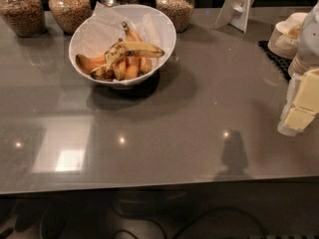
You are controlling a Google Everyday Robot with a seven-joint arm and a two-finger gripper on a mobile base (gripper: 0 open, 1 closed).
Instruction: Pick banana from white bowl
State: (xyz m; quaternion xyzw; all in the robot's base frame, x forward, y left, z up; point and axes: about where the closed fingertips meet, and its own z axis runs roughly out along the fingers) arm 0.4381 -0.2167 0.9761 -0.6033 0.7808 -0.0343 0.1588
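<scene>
The banana [137, 48] is the goal, and the hand [300, 108] is nowhere near it yet: the hand hangs at the right edge of the view, above the grey surface [179, 133], holding nothing. It is spread wide. Just behind it sit stacked small bowls [288, 34] on a black mat [273, 56]. Well apart to the left stands the white bowl [167, 41], lined with crumpled paper. The banana lies on top of the heap inside, long and curved and blotched with black, with one dark tip pointing right toward the rim. The shorter orange bananas [130, 67] lie under and beside it. Jars [70, 6] of grain line the back edge behind the bowl. The step in hand looks like the reach. To do it well, the hand should probably travel left across the bare surface, rise over the near rim, and come down from above on the banana's exposed middle, closing across its narrow width. Gripping low risks catching an orange banana or the paper.
</scene>
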